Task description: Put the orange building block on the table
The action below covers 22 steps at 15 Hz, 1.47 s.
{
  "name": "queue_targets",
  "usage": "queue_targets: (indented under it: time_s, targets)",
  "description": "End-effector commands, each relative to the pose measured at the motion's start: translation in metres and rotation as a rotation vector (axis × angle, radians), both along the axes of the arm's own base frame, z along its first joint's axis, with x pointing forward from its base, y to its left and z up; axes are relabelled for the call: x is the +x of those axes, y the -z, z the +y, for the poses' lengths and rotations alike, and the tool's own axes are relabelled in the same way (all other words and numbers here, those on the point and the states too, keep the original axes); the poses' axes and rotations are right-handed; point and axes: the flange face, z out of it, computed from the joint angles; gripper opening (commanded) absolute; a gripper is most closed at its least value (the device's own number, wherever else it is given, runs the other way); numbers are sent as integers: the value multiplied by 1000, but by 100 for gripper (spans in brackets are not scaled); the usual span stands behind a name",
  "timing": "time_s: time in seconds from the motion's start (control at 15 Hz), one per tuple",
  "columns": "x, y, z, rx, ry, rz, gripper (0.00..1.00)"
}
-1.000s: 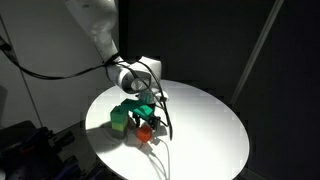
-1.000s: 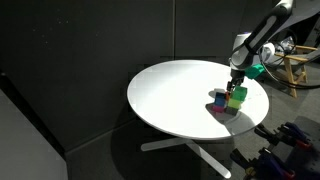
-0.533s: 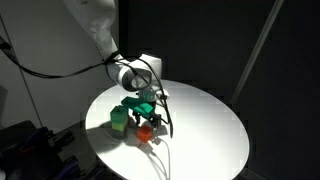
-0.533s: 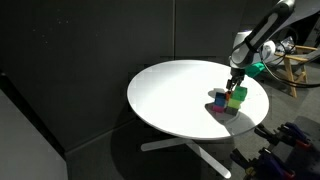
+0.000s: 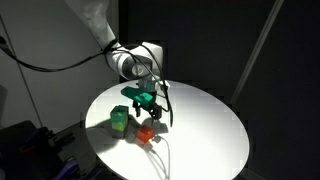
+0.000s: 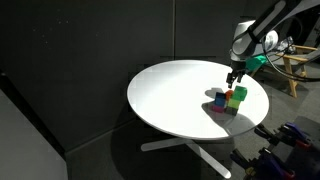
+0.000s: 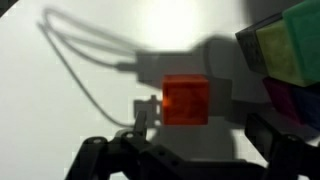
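Note:
The orange building block (image 7: pixel 187 100) lies flat on the white table (image 7: pixel 70 120), free of the jaws. My gripper (image 7: pixel 203 120) is open and empty above it, one finger (image 7: pixel 146 113) on each side in the wrist view. In both exterior views the gripper (image 5: pixel 151 101) (image 6: pixel 235 76) hangs a little above the table (image 5: pixel 200 125) (image 6: pixel 175 95). The orange block (image 5: pixel 146 133) rests below it, beside the green stacked blocks (image 5: pixel 119 120) (image 6: pixel 238 96).
Green, yellow and purple blocks (image 7: pixel 285 50) stand close to the right of the orange block in the wrist view. The thin shadow of a cable (image 7: pixel 80 60) trails over the table. The table edge (image 5: pixel 110 150) is near the blocks. Dark surroundings.
My gripper has lifted up and away from the orange block, which stays on the table. The green blocks have not moved.

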Motion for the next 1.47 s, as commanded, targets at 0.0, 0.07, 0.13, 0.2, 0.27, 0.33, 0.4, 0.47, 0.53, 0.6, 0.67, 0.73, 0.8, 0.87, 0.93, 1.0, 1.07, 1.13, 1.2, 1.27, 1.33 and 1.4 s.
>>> queue_targets:
  time_s: [0.0,0.07,0.13,0.2,0.27,0.33,0.4,0.47,0.53,0.6,0.67,0.73,0.8,0.87,0.93,1.0,1.07,1.13,1.2,1.27,1.33,1.4]
  targets:
    - [2,-29,9,-9,19,3,100]
    - [4,-34,11,-10,20,0,100]
    - [7,-39,14,-11,22,0,100]
    - [9,-44,17,-12,23,-2,100]
    - [11,-49,20,-13,23,-5,100]
    - [12,-53,23,-14,22,-5,100]
    - [13,-58,27,-12,19,-9,100]
    - [14,-62,31,-13,16,-10,100]
    - [15,-66,35,-14,12,-10,100]
    - [15,-69,41,-13,5,-11,100]
    - [15,-72,46,-14,0,-11,100]
    - [16,-75,52,-19,-5,-11,100]
    - [17,-77,58,-21,-12,-9,100]
    - [17,-79,64,-26,-17,-5,100]
    - [19,-80,70,-29,-19,0,100]
    - [20,-81,77,-32,-22,8,100]
    - [20,-82,84,-33,-23,13,100]
    - [21,-83,91,-33,-24,18,100]
    - [21,-83,98,-34,-26,23,100]
    - [21,-84,104,-34,-30,25,100]
    - [20,-84,110,-32,-36,27,100]
    - [19,-85,116,-32,-42,30,100]
